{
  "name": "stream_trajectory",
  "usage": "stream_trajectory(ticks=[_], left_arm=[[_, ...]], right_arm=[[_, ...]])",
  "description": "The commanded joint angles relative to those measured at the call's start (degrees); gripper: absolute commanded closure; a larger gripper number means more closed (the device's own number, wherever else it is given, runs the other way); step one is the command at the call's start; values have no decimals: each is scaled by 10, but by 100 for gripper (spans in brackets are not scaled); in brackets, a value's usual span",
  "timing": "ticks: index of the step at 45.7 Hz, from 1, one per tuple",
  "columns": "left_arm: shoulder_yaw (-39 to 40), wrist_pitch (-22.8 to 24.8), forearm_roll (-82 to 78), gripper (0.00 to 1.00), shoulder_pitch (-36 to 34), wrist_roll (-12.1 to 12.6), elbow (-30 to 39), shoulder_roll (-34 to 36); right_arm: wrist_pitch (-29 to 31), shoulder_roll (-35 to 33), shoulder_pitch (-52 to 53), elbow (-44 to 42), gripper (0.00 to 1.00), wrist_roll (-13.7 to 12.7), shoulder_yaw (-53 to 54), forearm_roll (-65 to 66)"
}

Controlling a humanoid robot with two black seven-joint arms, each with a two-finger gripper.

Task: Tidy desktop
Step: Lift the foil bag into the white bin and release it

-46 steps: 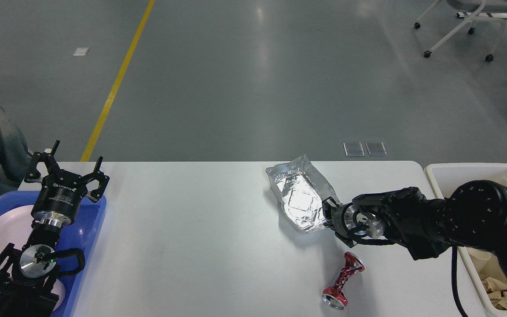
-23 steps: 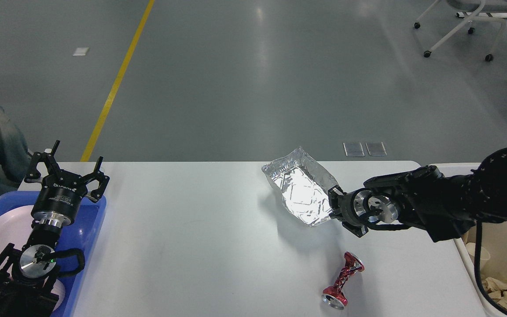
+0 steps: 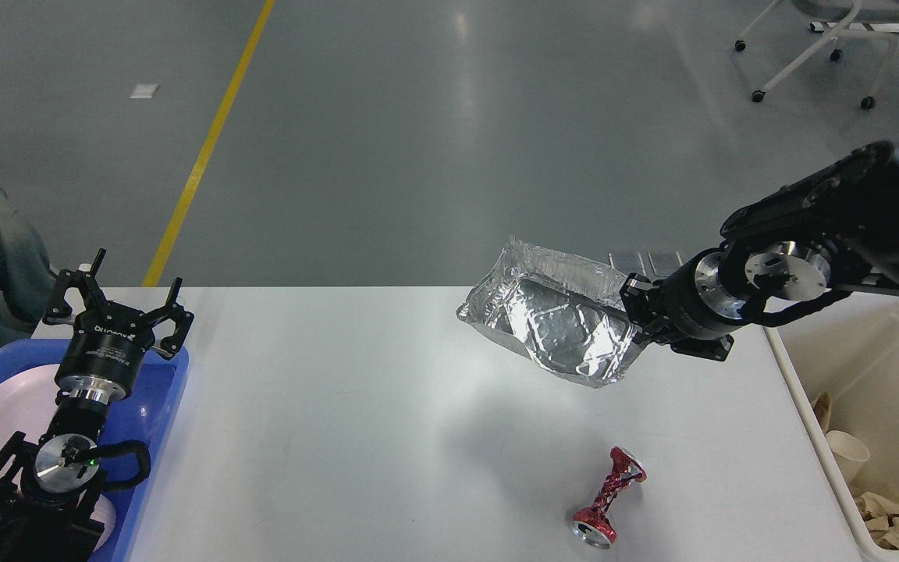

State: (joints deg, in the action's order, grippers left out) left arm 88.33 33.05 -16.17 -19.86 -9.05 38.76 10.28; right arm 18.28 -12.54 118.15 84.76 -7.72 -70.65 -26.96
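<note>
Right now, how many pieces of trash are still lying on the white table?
1: the crushed red can lies near the front edge of the table. The silver foil bag is lifted above it, held by the right gripper.

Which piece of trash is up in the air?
The silver foil bag, held by the right gripper above the desktop. The crushed red can lies on it.

Foil bag (image 3: 555, 328) above worktop (image 3: 340, 406) centre-right; crushed can (image 3: 605, 499) on worktop lower right; tray (image 3: 154, 406) far left; bin (image 3: 879, 375) far right.
</note>
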Motion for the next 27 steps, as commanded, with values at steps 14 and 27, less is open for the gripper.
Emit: stream_trajectory(ticks=[14,27], left_arm=[[0,0,0,4,0,0,0,0],[0,0,0,4,0,0,0,0]], right_arm=[[125,-52,207,125,100,-1,-37,259],[110,-99,188,120,100,-2,-67,304]])
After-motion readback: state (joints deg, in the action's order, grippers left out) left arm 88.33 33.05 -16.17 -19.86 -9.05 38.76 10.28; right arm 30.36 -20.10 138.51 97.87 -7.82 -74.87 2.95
